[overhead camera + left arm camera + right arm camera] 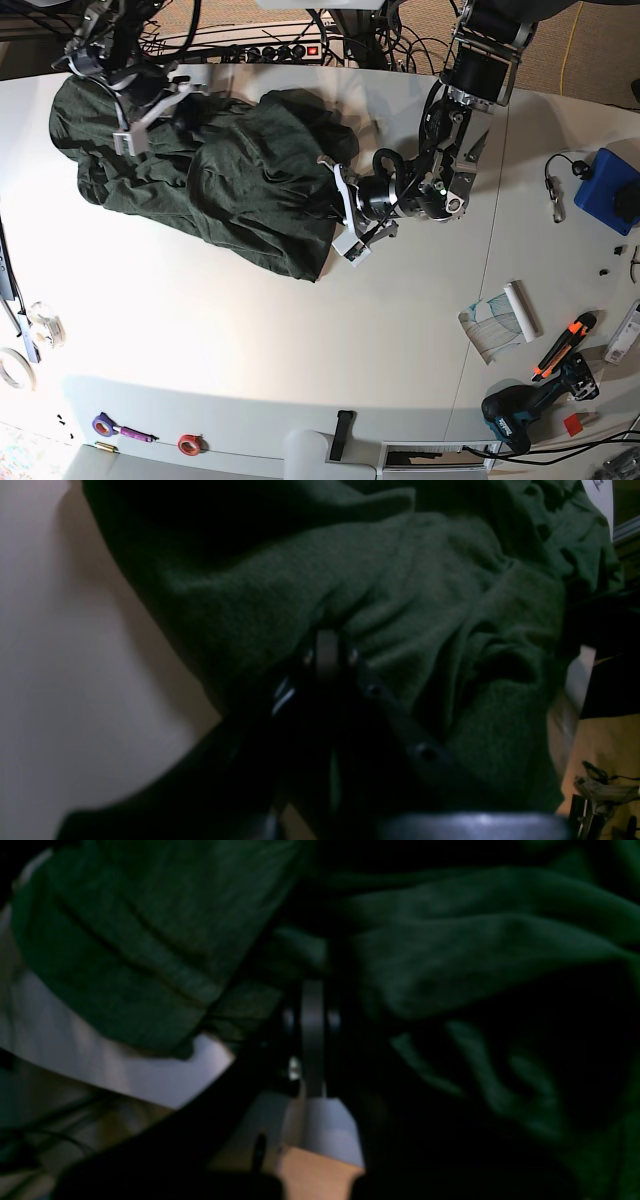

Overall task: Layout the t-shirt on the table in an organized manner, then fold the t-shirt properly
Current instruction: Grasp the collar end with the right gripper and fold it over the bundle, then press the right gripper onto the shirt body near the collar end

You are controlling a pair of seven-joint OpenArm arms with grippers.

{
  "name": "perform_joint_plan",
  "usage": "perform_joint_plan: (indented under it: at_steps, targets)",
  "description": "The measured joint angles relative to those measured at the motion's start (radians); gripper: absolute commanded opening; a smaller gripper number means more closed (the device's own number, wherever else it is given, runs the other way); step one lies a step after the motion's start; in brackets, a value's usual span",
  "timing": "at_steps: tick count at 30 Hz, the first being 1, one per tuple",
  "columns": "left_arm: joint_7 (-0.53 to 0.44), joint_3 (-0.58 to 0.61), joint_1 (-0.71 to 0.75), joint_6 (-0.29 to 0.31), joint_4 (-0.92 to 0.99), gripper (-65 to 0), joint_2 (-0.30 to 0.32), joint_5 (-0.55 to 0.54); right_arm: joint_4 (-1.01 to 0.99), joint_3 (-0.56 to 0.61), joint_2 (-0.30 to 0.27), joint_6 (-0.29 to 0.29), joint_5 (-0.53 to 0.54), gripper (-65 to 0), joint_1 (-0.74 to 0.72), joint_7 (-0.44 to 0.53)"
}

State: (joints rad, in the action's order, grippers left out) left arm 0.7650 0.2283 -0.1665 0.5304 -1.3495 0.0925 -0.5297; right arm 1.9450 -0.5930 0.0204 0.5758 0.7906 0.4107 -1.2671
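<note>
Closest in, the left gripper has its jaws drawn together, and the dark green t-shirt puckers into creases that run to its tip, so it looks pinched on the cloth. From above, that gripper sits at the shirt's right edge, near the middle of the white table. The right gripper is moving with its jaws shut, well above the table, and I cannot tell whether it has hold of anything. The shirt itself lies crumpled in a loose heap across the far left part of the table, bunched between the two arms. Well off to the right lie a blue box, a roll of paper and a cordless drill.
</note>
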Motion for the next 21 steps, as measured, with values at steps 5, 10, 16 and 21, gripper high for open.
perform_joint_plan:
  at_steps: [5,10,16,21]
  targets:
    - [0.000,0.000,0.000,0.000,0.000,-65.0,0.002,-0.002,0.002,-0.021,0.004,0.112,0.459,-65.0,-0.007,-0.079]
    - [0.000,0.000,0.000,0.000,0.000,-65.0,0.002,-0.002,0.002,0.101,0.030,0.121,0.446,-65.0,-0.021,-0.101]
    - [0.000,0.000,0.000,0.000,0.000,-65.0,0.002,-0.002,0.001,0.330,0.038,0.119,0.127,-65.0,-0.029,0.130]
    - [0.000,0.000,0.000,0.000,0.000,-65.0,0.002,-0.002,0.000,0.462,0.035,0.000,-0.158,-65.0,-0.048,0.171]
